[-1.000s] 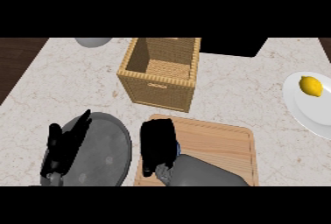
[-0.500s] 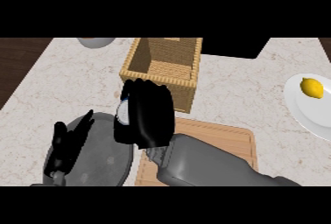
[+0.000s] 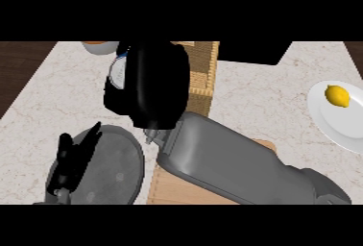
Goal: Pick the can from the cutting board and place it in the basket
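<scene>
A yellow lemon [image 3: 337,95] lies on a white plate [image 3: 340,127] at right, a dark round plate [image 3: 110,173] at lower left.

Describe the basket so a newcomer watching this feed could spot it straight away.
Start at the pale marble counter and look to its far edge, near the middle. The tan woven wicker basket stands there, mostly hidden behind the black right robot hand. It is the only upright woven box; the grey round plate and the white plate holding a yellow lemon lie flat.

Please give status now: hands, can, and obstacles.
Right hand shut on can, not yet over basket. Left hand open, resting over grey plate. No obstacle seen.
</scene>
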